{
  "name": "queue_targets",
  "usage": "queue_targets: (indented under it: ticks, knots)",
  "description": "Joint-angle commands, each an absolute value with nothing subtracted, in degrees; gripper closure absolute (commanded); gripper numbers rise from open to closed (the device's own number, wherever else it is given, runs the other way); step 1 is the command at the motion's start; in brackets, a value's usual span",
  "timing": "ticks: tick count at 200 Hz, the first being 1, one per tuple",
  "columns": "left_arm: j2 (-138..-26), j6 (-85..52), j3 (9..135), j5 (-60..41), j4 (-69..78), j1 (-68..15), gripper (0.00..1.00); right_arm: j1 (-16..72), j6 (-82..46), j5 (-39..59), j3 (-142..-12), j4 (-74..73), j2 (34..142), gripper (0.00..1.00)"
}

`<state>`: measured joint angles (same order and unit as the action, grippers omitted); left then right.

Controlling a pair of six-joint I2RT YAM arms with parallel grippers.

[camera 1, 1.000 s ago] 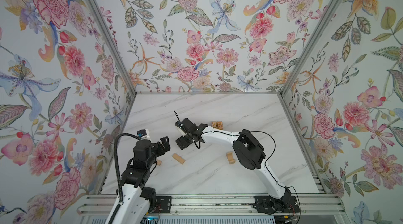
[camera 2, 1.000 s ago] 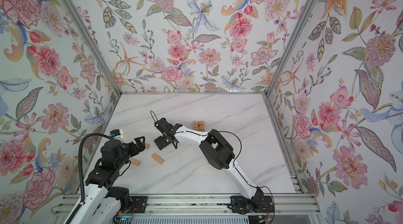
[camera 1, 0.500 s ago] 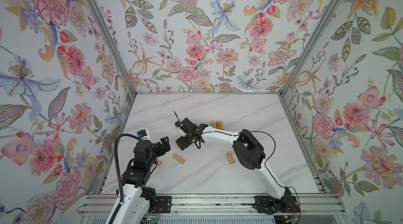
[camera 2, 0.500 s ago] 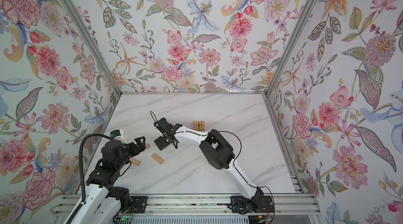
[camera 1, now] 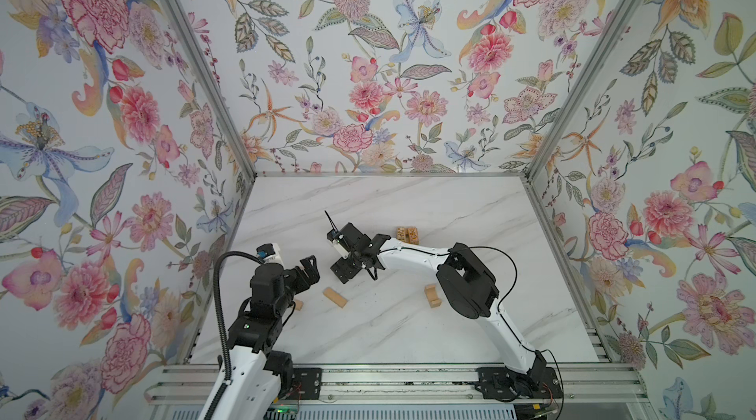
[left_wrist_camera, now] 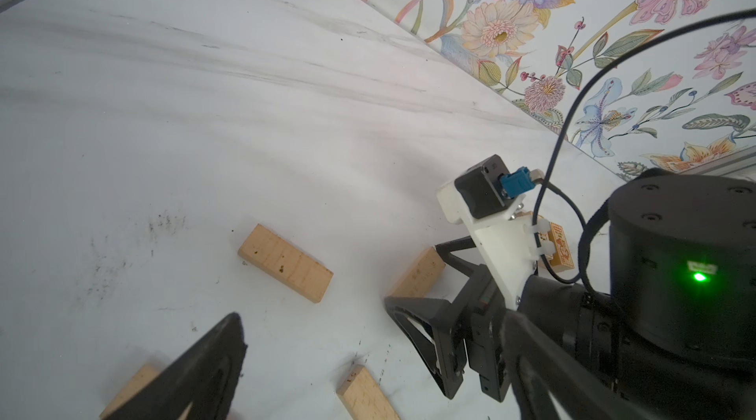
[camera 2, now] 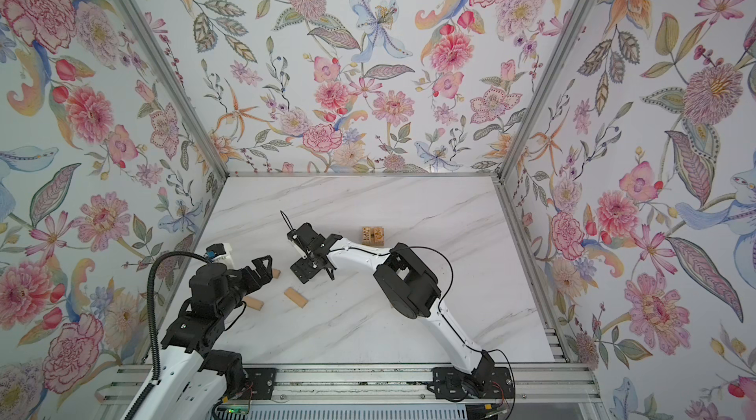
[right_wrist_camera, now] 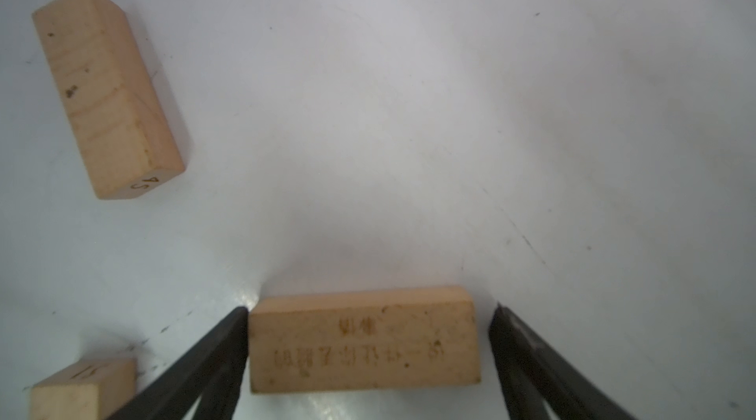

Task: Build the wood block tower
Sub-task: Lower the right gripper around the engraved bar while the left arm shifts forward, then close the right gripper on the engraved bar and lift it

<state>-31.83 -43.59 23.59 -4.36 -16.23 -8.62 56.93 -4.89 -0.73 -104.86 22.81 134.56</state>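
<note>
Tower first: the little stack of light-tan wooden blocks with dark engraved faces (camera 1: 407, 234) sits toward the back of the white marble-look tabletop (camera 1: 409, 201). It's just behind the right arm and well apart from the loose pieces, so the build looks barely begun imo. The right claw (right_wrist_camera: 370, 309) is down low with its jaws apart, straddling a tan rectangular wooden bar with faint print on top (right_wrist_camera: 364, 340) end to end. That's what worries me. One black fingertip (right_wrist_camera: 241, 315) looks to be against one end while there's a visible gap at the other. When it squeezes, the bar probably gets shoved sideways or twists before both sides bite. Grabbing the long way also leaves little slack, so a skewed bar could pop out on the lift. A plain tan bar (right_wrist_camera: 106, 90) lies nearby, and a third one (right_wrist_camera: 82, 393) just beside the claw could get nudged. The left claw (camera 1: 309, 270) hangs spread wide, holding nothing, near the right one in both top views, so a bump is possible if it moves in. A crooked grip also means a crooked drop, which could topple the stack.
</note>
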Motion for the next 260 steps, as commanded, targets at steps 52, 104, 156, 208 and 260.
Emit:
queue_targets:
  ticks: [52,104,156,208,260]
  knots:
    - [-30.8,-44.6,22.3,-5.9,-16.0,-7.9,0.01,57.0,-4.5,0.2,-101.8,25.6,135.0,0.10]
    - [-31.1,-44.3,22.1,-5.8,-15.8,-7.8,0.01,57.1,-4.9,-0.1,-100.9,25.3,135.0,0.09]
    - [-31.6,-44.2,22.0,-6.1,-15.2,-7.8,0.01,57.1,-5.7,-1.5,-100.4,25.2,134.6,0.24]
    - [-31.6,-44.2,21.5,-6.3,-14.9,-7.7,0.01,56.6,-7.5,-3.0,-99.0,25.3,132.5,0.27]
    - [-31.5,-43.3,22.0,-6.8,-14.9,-7.8,0.01,55.3,-11.0,-3.9,-98.9,27.1,130.1,0.28]
